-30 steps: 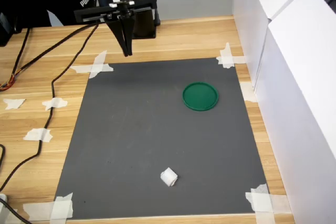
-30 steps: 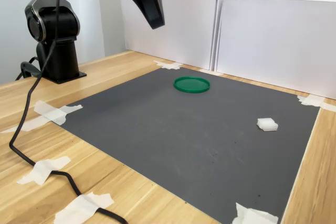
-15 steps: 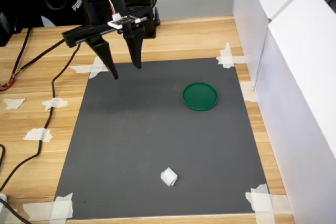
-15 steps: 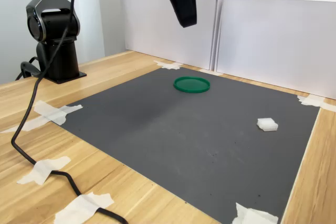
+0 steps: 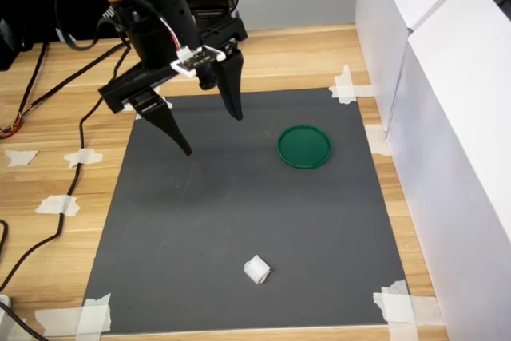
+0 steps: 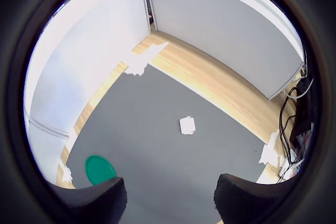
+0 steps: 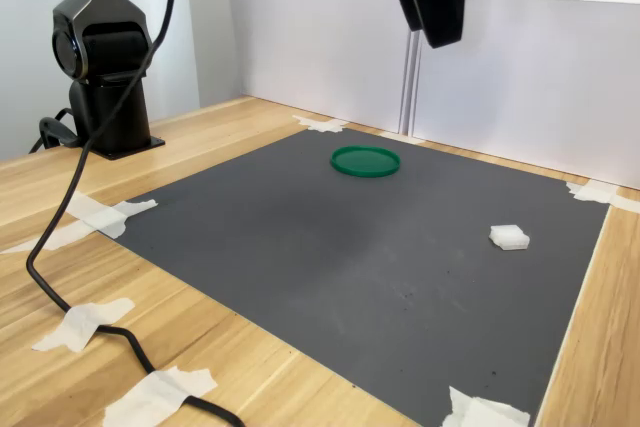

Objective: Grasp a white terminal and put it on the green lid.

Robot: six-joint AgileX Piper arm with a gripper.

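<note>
The pincer (image 5: 211,133) is hanging high over the grey mat (image 5: 200,221) with its jaws spread wide and nothing between them. The white terminal (image 5: 256,269) is lying well ahead of it and far below, alone on the mat, while the green lid (image 5: 304,146) is sitting off to one side, nearer the pincer than the terminal is. The terminal is looking light, rigid and probably slick, so closing across two opposite flat faces, low on the block, is likely the safest hold.

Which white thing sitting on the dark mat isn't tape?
The white terminal, a small blocky piece lying alone on the mat. The other white bits are flat tape strips stuck at the mat's corners.
</note>
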